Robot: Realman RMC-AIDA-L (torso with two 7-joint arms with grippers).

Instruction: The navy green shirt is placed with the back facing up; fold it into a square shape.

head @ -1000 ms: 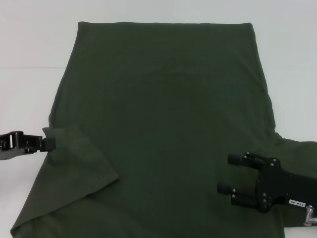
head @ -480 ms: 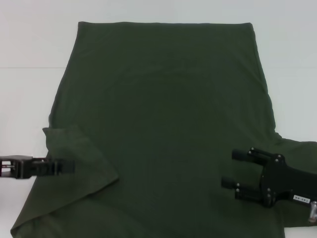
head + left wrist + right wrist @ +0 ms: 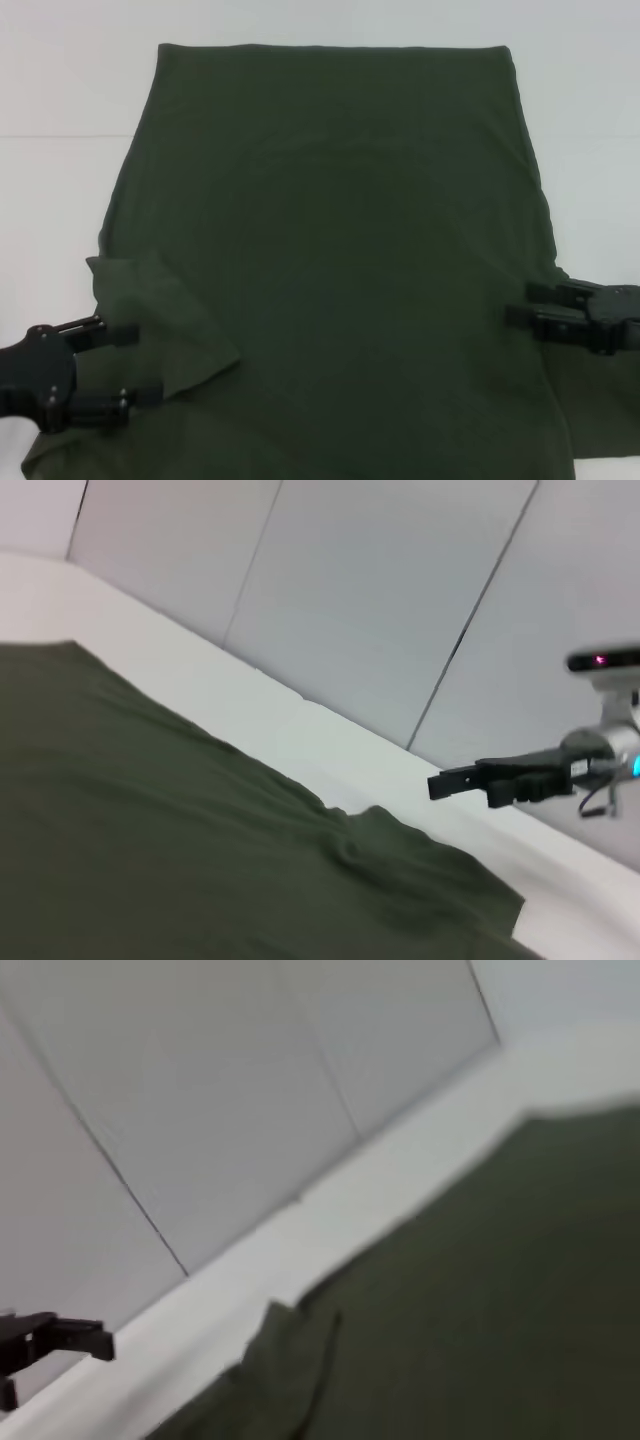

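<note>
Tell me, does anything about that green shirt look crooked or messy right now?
Mostly it lies flat. The shirt has its left sleeve folded inward across the body, while the right sleeve lies spread outward on the table, so the two sides do not match. The left gripper and right gripper hang open above its edges.

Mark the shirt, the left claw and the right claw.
navy green shirt [image 3: 340,260], head view, middle of its back.
left claw [image 3: 128,366], head view, between its fingertips.
right claw [image 3: 522,304], head view, between its fingertips.

Bare test lab, white table [image 3: 60,200], plain panelled wall [image 3: 400,600] (seamed)
</note>
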